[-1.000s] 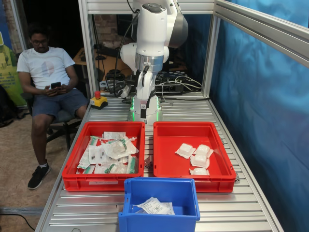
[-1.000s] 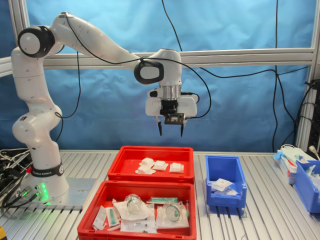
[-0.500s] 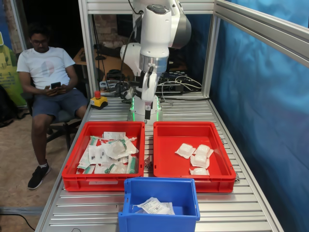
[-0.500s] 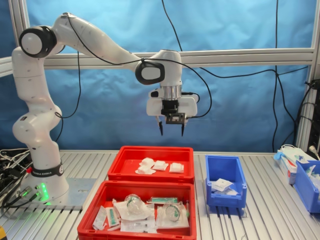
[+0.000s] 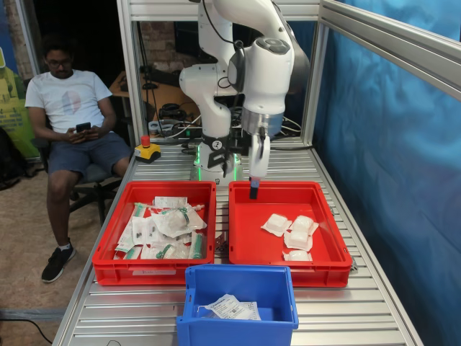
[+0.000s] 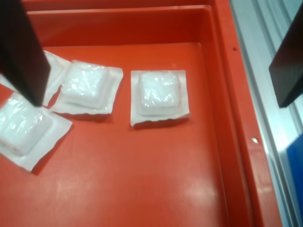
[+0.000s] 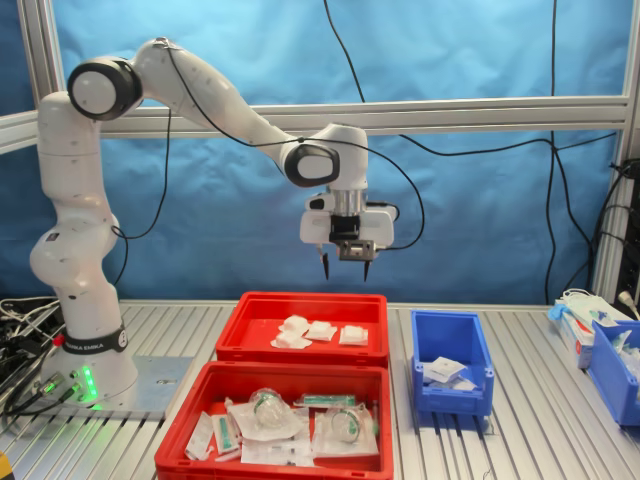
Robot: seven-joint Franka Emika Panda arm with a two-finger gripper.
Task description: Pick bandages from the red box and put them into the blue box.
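Red plastic fills the wrist view as a Franka Panda arm hangs its jaws [image 7: 343,268] wide apart and empty above the red box [image 5: 242,245], clear of its contents. In the first exterior view the bandages [image 5: 290,233] lie clustered toward the near side of that crate, a few pads touching or overlapping. In the wrist view one bandage [image 6: 159,96] sits alone, apart from its neighbours and roughly between the two dark fingers [image 6: 22,49].

The blue box [image 5: 240,283] stands on the ribbed metal surface [image 5: 346,317] just in front of both crates, with a flat packet [image 5: 231,308] already inside. The twin red crate [image 5: 155,268] beside holds green-marked packets.

Risks, as judged from here: the puffy pads in slick clear wrappers may squirm out of a closing pinch, or the grip may catch only a wrapper edge and drop the pad in transit. A descent drifting toward the cluster could nip two overlapping pads at once. The lone pad lies fairly near the crate wall, so an offset descent might strike the rim.
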